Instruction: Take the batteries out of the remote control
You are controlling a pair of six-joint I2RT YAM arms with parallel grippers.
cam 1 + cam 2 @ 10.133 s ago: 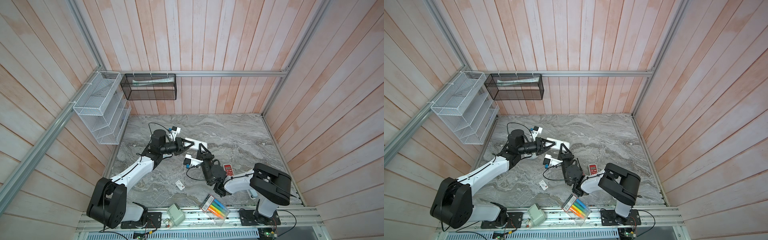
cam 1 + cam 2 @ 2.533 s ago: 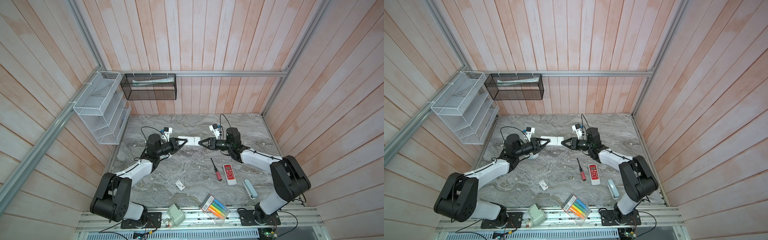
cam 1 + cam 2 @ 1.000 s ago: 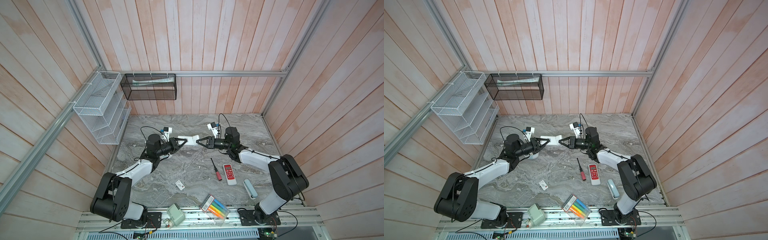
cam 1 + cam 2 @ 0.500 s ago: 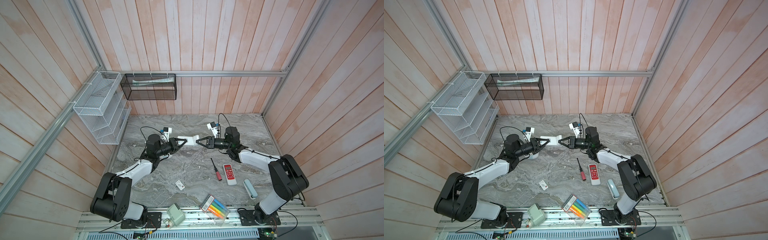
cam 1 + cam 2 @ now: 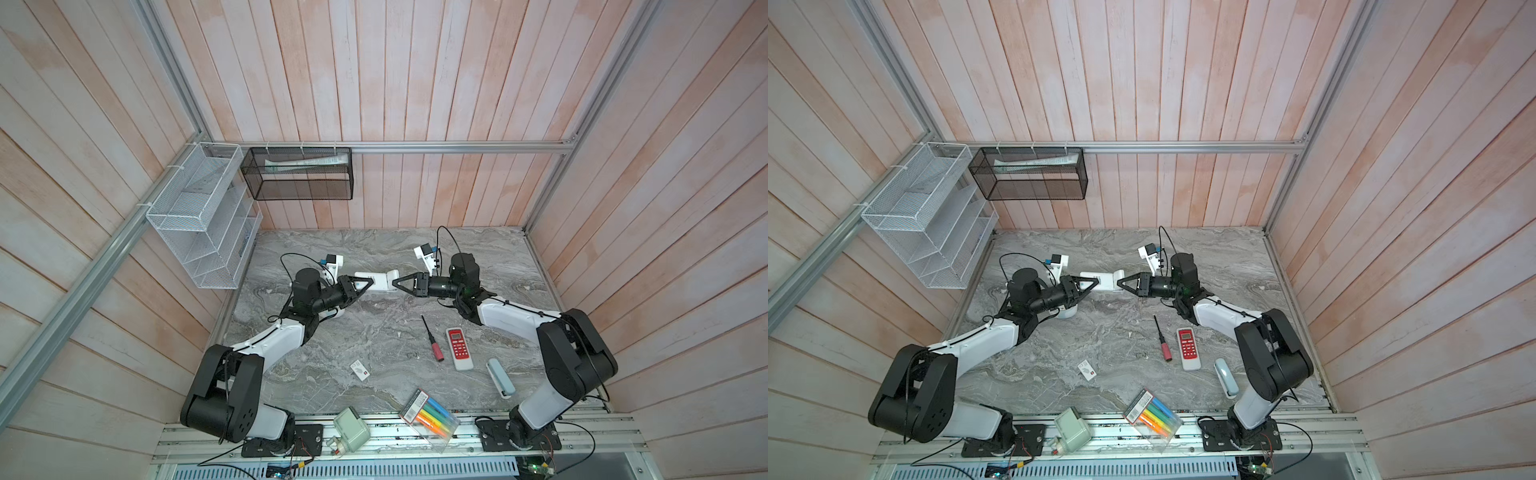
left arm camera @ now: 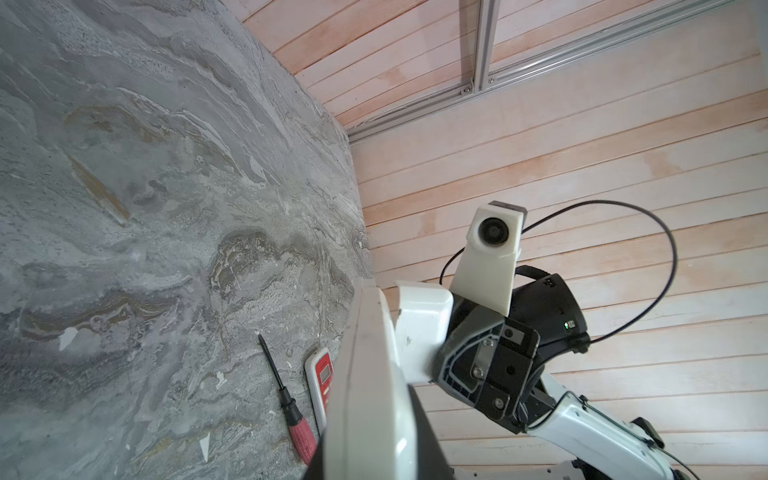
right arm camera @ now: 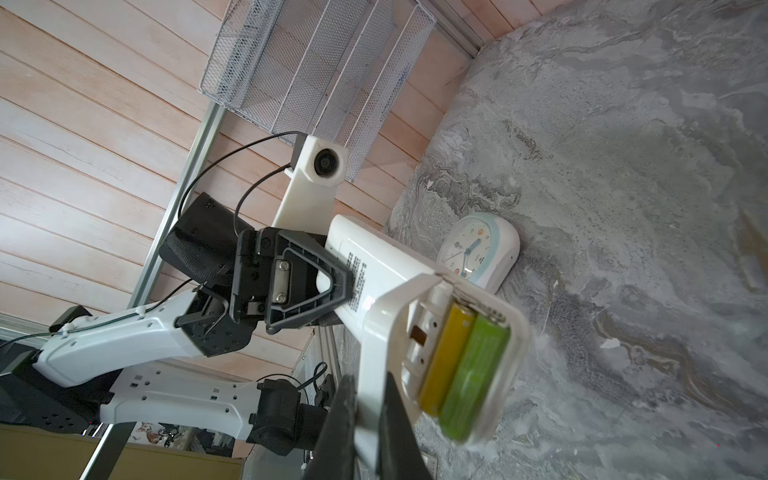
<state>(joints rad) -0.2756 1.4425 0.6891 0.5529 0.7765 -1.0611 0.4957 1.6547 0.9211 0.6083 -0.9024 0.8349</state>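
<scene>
A white remote control (image 5: 374,281) (image 5: 1098,280) hangs above the marble table, held level between my two arms. My left gripper (image 5: 365,286) (image 7: 347,286) is shut on its body. The battery cover (image 7: 384,332) (image 6: 422,328) is swung open at the other end, and my right gripper (image 5: 395,282) (image 7: 365,399) is shut on it. In the right wrist view two batteries (image 7: 461,374), one yellow and one green, lie side by side in the open compartment. In the left wrist view the remote's edge (image 6: 370,395) fills the foreground between dark fingers (image 6: 428,449).
On the table lie a red-handled screwdriver (image 5: 432,345), a red-and-white remote (image 5: 458,348), a light-blue case (image 5: 500,378) and a small card (image 5: 360,370). A round clock (image 7: 478,249) sits under the held remote. A marker pack (image 5: 430,417) and wall wire racks (image 5: 199,216) border the space.
Ten seconds ago the right gripper was already at the remote's end, reaching it from the front; it has since swung round to the right side and shut on the cover. Over the last second nothing visibly moves.
</scene>
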